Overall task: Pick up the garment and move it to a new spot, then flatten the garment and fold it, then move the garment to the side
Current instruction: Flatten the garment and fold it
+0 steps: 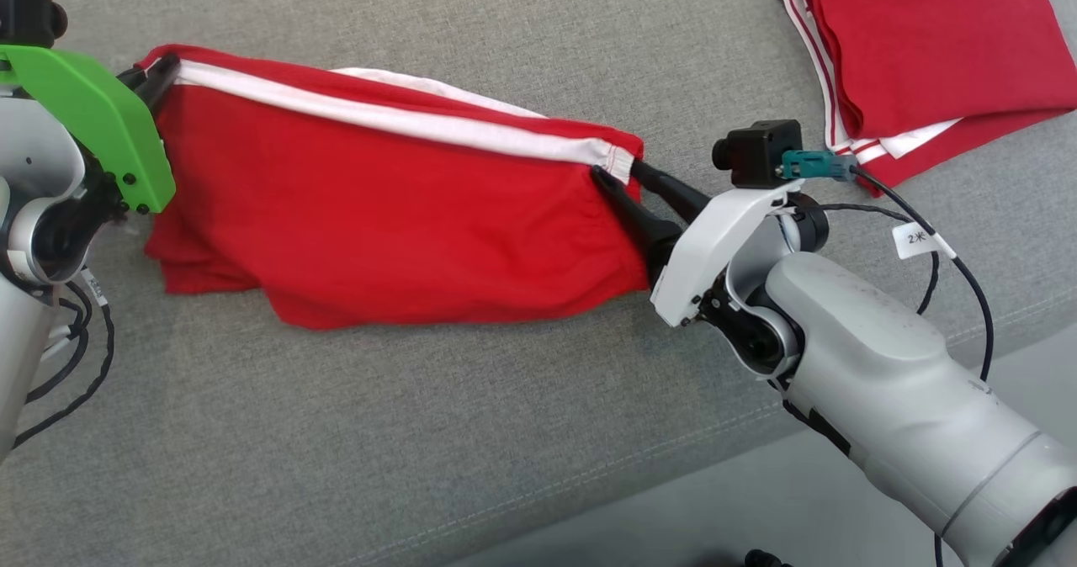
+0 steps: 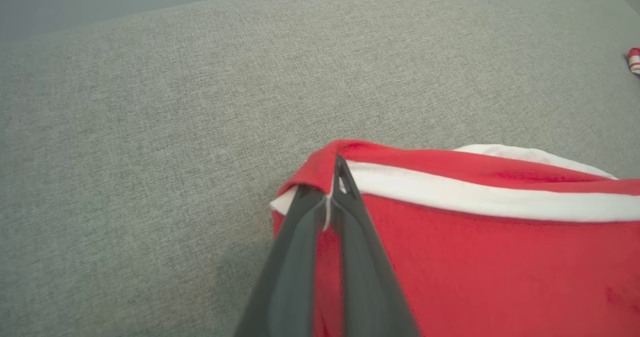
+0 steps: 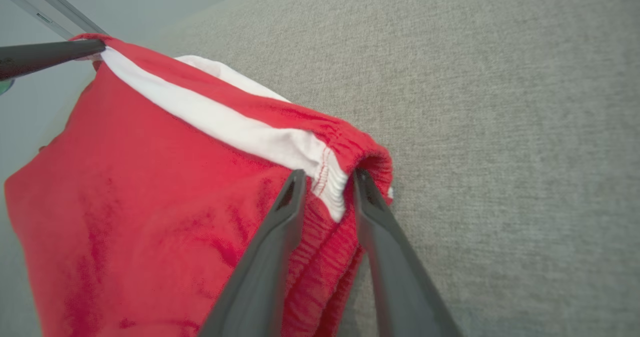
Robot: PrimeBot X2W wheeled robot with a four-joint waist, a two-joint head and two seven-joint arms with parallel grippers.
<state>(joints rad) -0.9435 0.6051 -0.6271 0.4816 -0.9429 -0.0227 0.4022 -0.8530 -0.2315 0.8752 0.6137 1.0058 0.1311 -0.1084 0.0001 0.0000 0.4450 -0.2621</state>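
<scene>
Two grippers are working one red garment (image 1: 379, 222). The left gripper (image 2: 332, 177) is pinching its white-banded corner, fingers pressed together on the cloth. The right gripper (image 3: 327, 179) is standing spread, with the opposite waistband corner sitting loosely between the fingers, apparently unclamped. The garment is stretching between both arms, its lower edge seemingly lying on the grey cushion (image 1: 336, 432).

Step, as a judgement: setting down at the new spot, with flattening coming up. The next move calls for backing the right fingers off without snagging the elastic, then smoothing.

The right wrist view is showing the finger gap and the gathered waistband. The left wrist view is showing the tight pinch. The head view is adding a second red piece (image 1: 925, 45), folded and lying well apart at upper right.
</scene>
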